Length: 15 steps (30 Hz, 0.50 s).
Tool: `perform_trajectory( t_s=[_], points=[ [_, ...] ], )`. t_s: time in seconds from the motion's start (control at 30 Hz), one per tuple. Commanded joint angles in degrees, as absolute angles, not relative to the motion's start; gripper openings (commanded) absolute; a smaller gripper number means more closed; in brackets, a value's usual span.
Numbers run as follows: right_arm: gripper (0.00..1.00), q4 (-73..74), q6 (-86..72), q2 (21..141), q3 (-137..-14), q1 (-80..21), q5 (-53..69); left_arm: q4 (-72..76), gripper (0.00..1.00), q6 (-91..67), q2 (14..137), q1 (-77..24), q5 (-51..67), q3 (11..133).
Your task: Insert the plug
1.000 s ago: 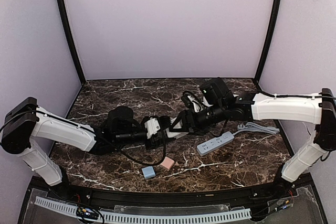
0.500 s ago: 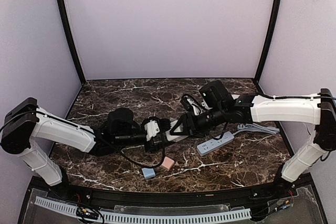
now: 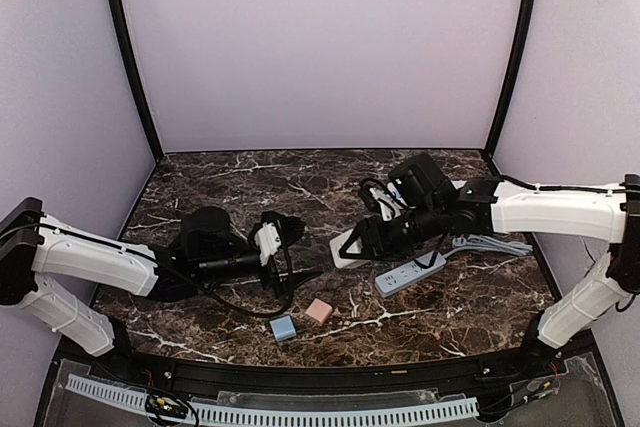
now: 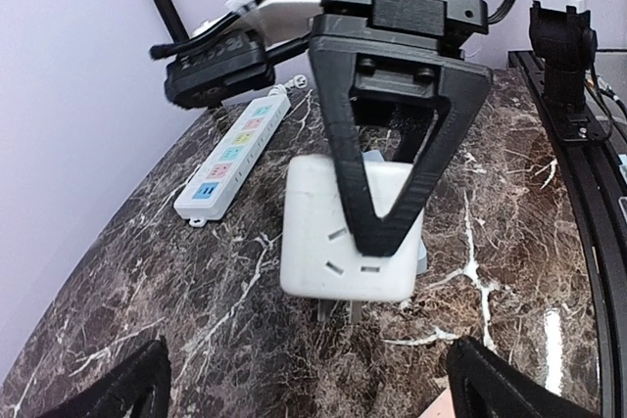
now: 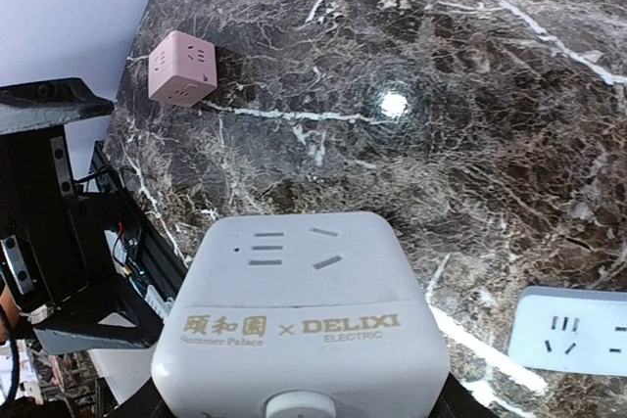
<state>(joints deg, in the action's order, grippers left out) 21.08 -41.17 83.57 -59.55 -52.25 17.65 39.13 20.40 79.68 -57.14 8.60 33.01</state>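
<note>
The plug (image 3: 343,251) is a white cube adapter, and my right gripper (image 3: 353,243) is shut on it well above the marble near the table's middle. In the left wrist view the plug (image 4: 343,242) hangs with its metal prongs (image 4: 339,308) pointing at the tabletop, and a black right finger (image 4: 375,234) crosses its face. In the right wrist view the plug (image 5: 304,320) fills the bottom and hides the fingers. The white power strip (image 3: 410,273) lies flat just right of it. My left gripper (image 3: 296,252) stands wide open to the left, apart from the plug.
A pink cube (image 3: 319,310) and a blue cube (image 3: 283,328) lie near the front edge. The strip's white cable (image 3: 492,244) runs off to the right. A black lead (image 3: 250,307) loops under the left wrist. The strip (image 4: 235,154) lies behind the plug in the left wrist view.
My left gripper has opened, let go of the plug and drawn back to the left. The right gripper keeps the plug and has shifted slightly right and down, toward the strip.
</note>
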Motion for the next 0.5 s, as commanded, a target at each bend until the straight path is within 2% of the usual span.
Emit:
perform_trajectory(
  t_s=[0.0, 0.07, 0.47],
  points=[
    [0.07, 26.9, -37.81, 80.64, -61.07, -52.65, 10.48, 39.6, 0.98, 13.06, 77.95, -57.34, 4.41, 31.35],
    [0.0, 30.62, -36.8, 80.07, -62.29, -52.65, 7.1, 39.22, 0.98, 10.49, 78.48, -57.31, 3.04, 31.19],
    [0.0, 45.8, -31.59, 80.99, -67.74, -52.65, -5.71, 42.28, 0.96, -2.21, 83.97, -57.38, -5.53, 32.86]
  ],
)
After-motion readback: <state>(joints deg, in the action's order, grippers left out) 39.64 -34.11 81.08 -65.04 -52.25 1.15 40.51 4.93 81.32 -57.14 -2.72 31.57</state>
